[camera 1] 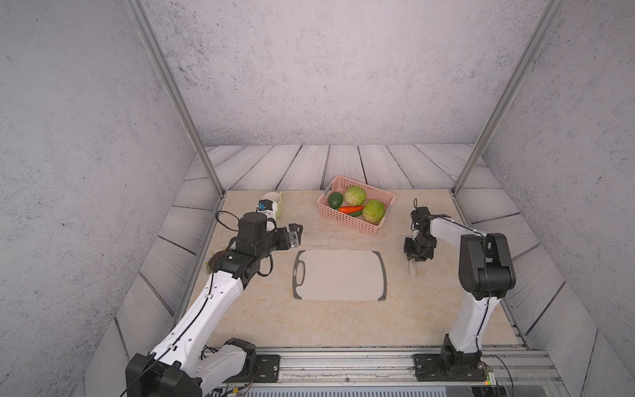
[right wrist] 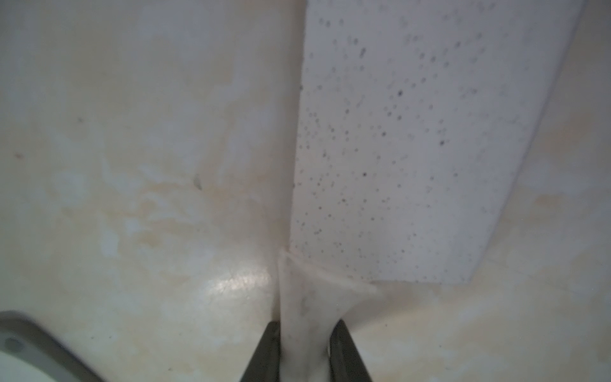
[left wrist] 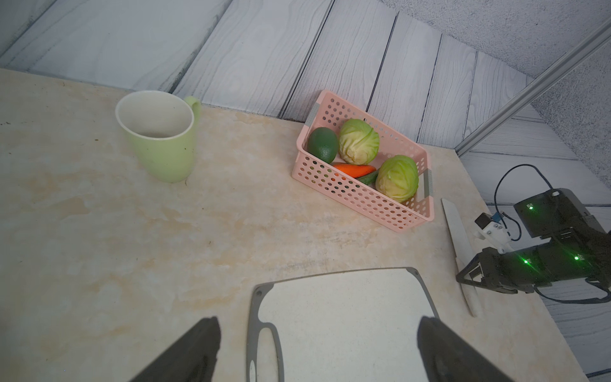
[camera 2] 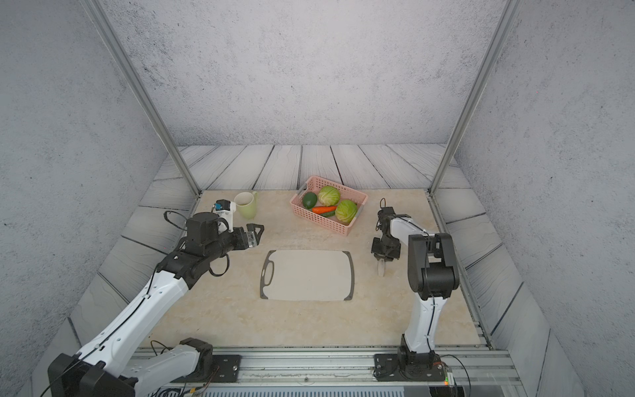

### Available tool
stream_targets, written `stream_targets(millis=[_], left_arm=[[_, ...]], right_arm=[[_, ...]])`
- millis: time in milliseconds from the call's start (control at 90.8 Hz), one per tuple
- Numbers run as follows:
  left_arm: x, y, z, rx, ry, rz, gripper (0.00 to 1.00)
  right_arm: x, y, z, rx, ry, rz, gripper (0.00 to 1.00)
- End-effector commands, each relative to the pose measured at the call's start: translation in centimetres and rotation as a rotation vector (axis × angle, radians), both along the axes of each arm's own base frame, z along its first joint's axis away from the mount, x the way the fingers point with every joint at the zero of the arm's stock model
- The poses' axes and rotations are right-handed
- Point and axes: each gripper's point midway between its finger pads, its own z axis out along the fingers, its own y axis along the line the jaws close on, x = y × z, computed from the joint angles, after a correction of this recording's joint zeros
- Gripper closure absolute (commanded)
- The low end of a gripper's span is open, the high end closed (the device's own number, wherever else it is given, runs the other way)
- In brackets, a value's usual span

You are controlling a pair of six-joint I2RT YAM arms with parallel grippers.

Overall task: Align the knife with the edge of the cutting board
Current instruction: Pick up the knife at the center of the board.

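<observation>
The right gripper [right wrist: 305, 332] holds the knife [right wrist: 413, 132] by its handle, between the cutting board [camera 1: 338, 275] and the right edge of the worktop [camera 1: 343, 326].

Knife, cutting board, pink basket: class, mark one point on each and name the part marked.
knife [left wrist: 458, 231], left wrist view, middle of the blade
cutting board [camera 1: 340, 275], a top view, bare centre of its surface
pink basket [camera 1: 347, 220], a top view, its near perforated wall

No text, label, brand or number can be read in any view; a small white mark [camera 1: 230, 256] on the black joint of the left arm [camera 1: 213, 302] is too small to make out.
</observation>
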Motion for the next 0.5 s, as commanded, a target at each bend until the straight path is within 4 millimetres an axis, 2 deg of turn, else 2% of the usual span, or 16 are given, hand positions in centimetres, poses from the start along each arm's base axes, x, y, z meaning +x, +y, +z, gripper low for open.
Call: stream_targets(millis=[0, 66, 363, 484], left_arm=[[-0.1, -0.6, 1.2, -0.007, -0.015, -0.029, 0.02], [-0.1, -0.6, 1.1, -0.005, -0.009, -0.031, 0.02], [0.0, -0.6, 0.9, 0.006, 0.006, -0.027, 0.02], [0.0, -0.7, 0.8, 0.007, 0.008, -0.028, 0.02]], right_arm=[[-1.5, -0.1, 0.5, 0.006, 0.02, -0.01, 0.94], [-1.7, -0.2, 1.0, 0.004, 0.007, -0.015, 1.0], [-2.7, -0.1, 4.1, 0.023, -0.073, -0.026, 1.0], [-3.5, 0.0, 4.7, 0.032, -0.084, -0.032, 1.0]])
